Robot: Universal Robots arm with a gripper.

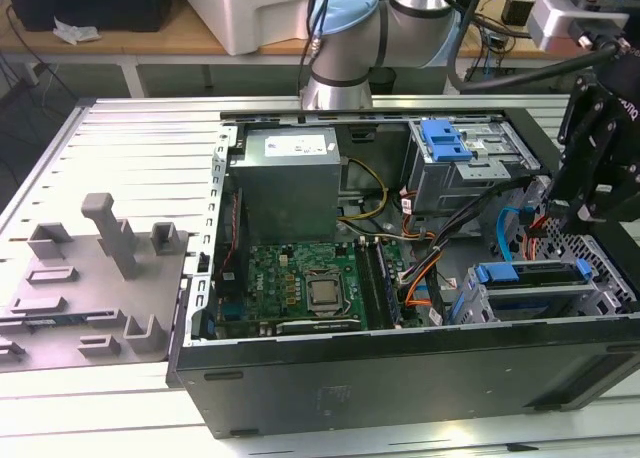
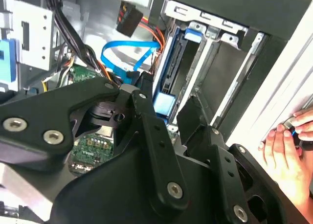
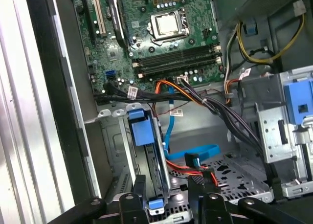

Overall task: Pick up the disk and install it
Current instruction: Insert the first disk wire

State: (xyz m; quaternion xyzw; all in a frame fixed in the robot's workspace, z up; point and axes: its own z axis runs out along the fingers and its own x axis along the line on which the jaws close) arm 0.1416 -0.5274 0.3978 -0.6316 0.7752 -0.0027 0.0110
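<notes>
- Over the open computer case [image 1: 400, 388], lying on its side, the gripper [image 3: 167, 181] hangs right above the drive bay [image 1: 520, 306] at the exterior view's right.
- The disk [image 3: 143, 132] stands on edge in one slot of that bay, blue frame uppermost. The second wrist view shows free slots just beside it.
- The fingers [image 3: 195, 190] are partly open, most likely with something clamped. In the first wrist view the small blue end of the disk's frame shows between them, though I can't make out the contact itself.
- My read: the work is right at the disk in its slot. Whether it sits fully home, these views don't tell.
- To do this well, keep the jaws square to the blue frame and bear on the plastic, not the metal body.
- Any travel should run straight along the slot's rails, because a twist would likely bind the frame against the bay wall.
- The blue cable [image 3: 195, 153] and the orange wires [image 3: 177, 166] lie just beside the bay, close to one finger, so a snag is a real risk.
- A person's hands are over the table just beyond the case, so slow, gentle motion is the safe call.
</notes>
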